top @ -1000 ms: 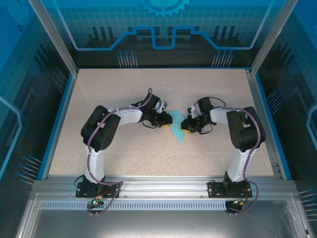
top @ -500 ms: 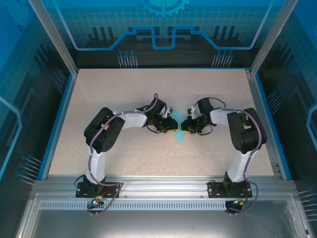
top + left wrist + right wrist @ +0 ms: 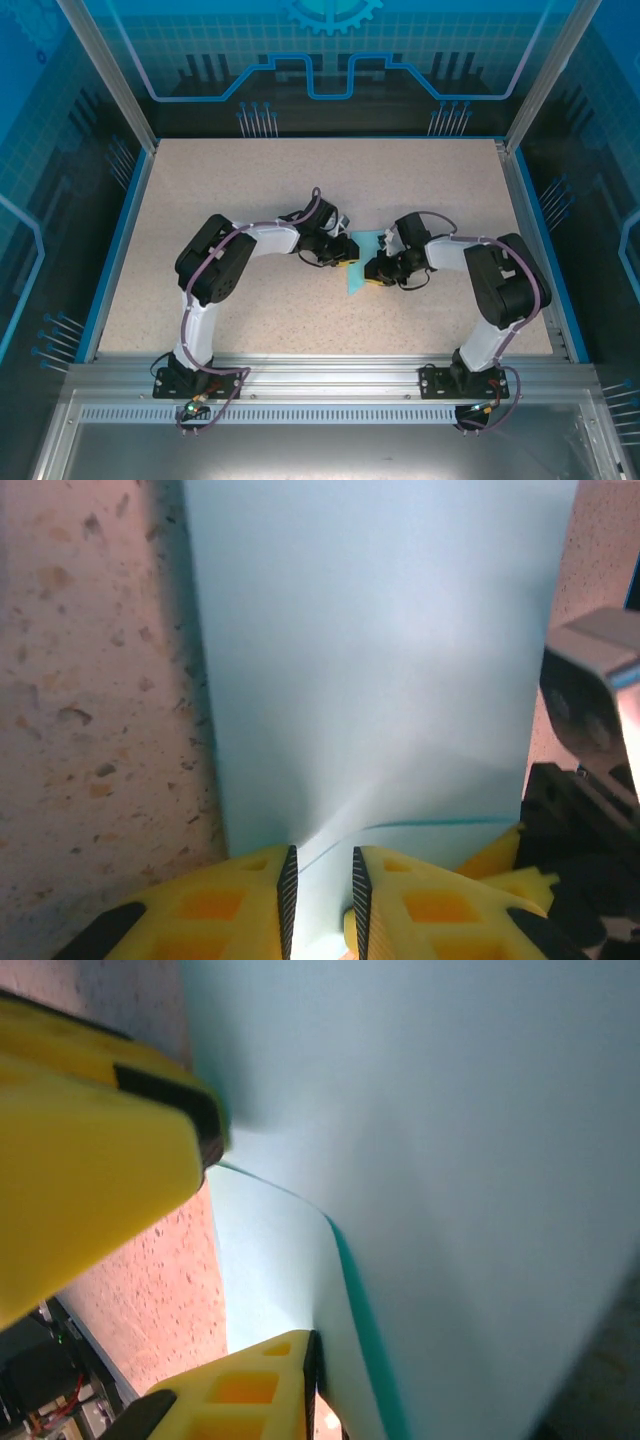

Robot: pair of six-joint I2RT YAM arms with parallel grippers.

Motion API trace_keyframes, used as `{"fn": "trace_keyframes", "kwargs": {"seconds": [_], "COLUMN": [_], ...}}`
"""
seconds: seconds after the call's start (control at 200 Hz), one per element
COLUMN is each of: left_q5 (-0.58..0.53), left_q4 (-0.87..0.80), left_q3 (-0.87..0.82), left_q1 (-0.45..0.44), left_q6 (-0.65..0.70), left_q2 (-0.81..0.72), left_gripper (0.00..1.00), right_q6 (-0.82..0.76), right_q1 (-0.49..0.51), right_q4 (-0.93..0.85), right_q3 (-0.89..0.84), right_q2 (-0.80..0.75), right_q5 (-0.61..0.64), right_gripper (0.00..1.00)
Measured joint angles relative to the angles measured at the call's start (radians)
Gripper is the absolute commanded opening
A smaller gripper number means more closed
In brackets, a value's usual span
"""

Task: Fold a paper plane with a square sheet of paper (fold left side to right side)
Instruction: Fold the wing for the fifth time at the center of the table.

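Jaws of the left gripper (image 3: 320, 865) stood nearly together over the square sheet of paper (image 3: 380, 680), with nothing pinched between their black pads. On the right gripper (image 3: 260, 1240) the yellow fingers sat either side of the sheet's layered edge, but whether they pressed it could not be told. From above, the turquoise sheet (image 3: 365, 243) lay about the middle of the tabletop (image 3: 250, 180), partly folded with a point toward the near edge, between the left gripper (image 3: 342, 258) and the right gripper (image 3: 372, 270).
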Motion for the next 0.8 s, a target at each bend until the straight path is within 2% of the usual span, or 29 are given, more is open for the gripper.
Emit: {"fn": "trace_keyframes", "kwargs": {"seconds": [0.07, 0.145, 0.34, 0.8], "left_q5": [-0.005, -0.007, -0.007, -0.007], "left_q4": [-0.01, -0.016, -0.032, -0.045], "left_q3": [0.0, 0.002, 0.016, 0.032], "left_q1": [0.0, 0.0, 0.001, 0.001], "left_q6": [0.0, 0.001, 0.004, 0.012], "left_q2": [0.002, 0.009, 0.017, 0.027], "left_gripper": [0.25, 0.24, 0.23, 0.22], "right_q6": [0.009, 0.013, 0.004, -0.03], "right_q1": [-0.001, -0.01, -0.08, -0.165], "right_q4": [0.003, 0.011, 0.019, -0.069], "right_q3": [-0.005, -0.005, 0.014, 0.155], "right_q2": [-0.012, -0.018, 0.005, 0.149], "right_q5": [-0.001, -0.01, -0.055, -0.229], "right_gripper": [0.33, 0.38, 0.39, 0.4]}}
